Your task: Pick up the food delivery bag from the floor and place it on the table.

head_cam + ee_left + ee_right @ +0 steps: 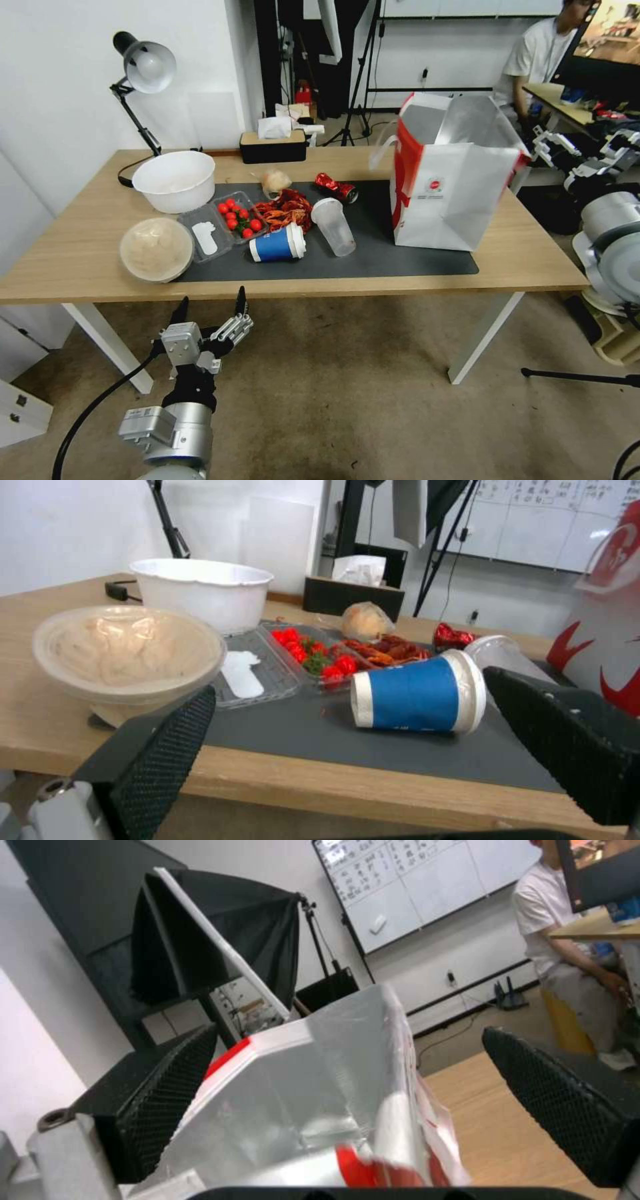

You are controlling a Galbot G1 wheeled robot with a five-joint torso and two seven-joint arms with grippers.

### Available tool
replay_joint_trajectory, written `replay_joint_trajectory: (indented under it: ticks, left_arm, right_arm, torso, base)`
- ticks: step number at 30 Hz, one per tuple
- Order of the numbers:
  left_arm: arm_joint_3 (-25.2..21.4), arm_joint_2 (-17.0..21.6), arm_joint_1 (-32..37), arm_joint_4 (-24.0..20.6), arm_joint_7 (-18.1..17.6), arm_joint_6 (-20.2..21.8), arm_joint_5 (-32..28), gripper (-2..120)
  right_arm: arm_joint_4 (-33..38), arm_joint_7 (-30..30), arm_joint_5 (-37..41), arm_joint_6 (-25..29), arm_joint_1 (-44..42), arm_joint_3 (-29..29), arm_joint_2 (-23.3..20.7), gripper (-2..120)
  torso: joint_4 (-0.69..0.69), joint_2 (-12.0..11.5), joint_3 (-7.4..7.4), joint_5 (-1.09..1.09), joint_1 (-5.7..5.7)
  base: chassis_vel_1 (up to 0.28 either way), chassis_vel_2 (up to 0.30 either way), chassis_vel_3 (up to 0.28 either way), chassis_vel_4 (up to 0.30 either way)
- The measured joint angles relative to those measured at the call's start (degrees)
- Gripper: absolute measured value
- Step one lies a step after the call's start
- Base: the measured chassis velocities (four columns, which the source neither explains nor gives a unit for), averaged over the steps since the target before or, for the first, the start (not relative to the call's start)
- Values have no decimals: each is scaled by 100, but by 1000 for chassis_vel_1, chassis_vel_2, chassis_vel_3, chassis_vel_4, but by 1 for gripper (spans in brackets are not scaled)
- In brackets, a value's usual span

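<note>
While the food delivery bag (453,180) stands upright on the table (80,260), at about three o'clock of the dark grey mat (373,257) with its base partly on that mat, the head view puts the left gripper (210,308) low at seven o'clock, below the table's near edge and above the floor (347,400), its two black fingers spread wide and holding nothing. At the right edge, near three o'clock, the right gripper (580,150) sits just beside the bag's open top; whether it is open cannot be told from here. On the mat lie a tipped blue paper cup (278,243), a tipped clear plastic cup (333,227), a crushed red can (337,188), a pile of crayfish (285,208) and a clear tray of cherry tomatoes (239,218); a white bowl (175,180) and a lidded beige bowl (157,250) stand toward nine o'clock, a desk lamp (143,67) at eleven. From the left wrist, the wide-spread gripper (373,730) frames the blue cup (417,695) lying on its side, the beige bowl (127,652), the white bowl (203,592) and the tomatoes (320,655), with the bag's red-and-white side (600,650) beyond. From the right wrist, the gripper (360,1090) is spread wide with the bag's silver foil lining (300,1100) and red-trimmed rim between its fingers, neither finger visibly touching it, bare tabletop (500,1120) beyond.
</note>
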Motion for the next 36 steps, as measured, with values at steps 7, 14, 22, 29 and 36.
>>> replay_joint_trajectory:
  ticks: [7, 14, 22, 29, 36]
  left_arm:
    - [-38, 16, 4, -45, 26, 27, 0, 100]
    - [-106, 25, -19, -46, 119, 28, 17, 100]
    - [-187, 34, 3, -15, 211, -5, 76, 100]
    - [-213, 21, -48, 69, 282, -21, 203, 100]
    - [-302, 54, -55, 422, 360, -218, 383, 100]
  right_arm:
    - [116, -596, -1066, -9, -329, 107, -13, 100]
    - [414, -1176, -1772, 157, -763, 226, 40, 100]
    - [945, -1623, -2604, 909, -2207, 548, 247, 100]
    - [996, -1594, -3714, 1540, -3180, 479, 761, 100]
    - [915, -1695, -4245, 1875, -3919, 261, 1358, 100]
  torso:
    - [0, 0, 0, 0, 0]
    - [0, 0, 0, -1, 0]
    - [-1, 0, 0, -1, 0]
    - [0, 0, -1, 1, 0]
    - [-2, 0, -1, 0, -1]
  base:
    - [0, 0, 0, 0]
    - [0, 0, 0, 0]
    - [0, 0, 0, 0]
    - [0, 0, 0, 0]
    - [0, 0, 0, 0]
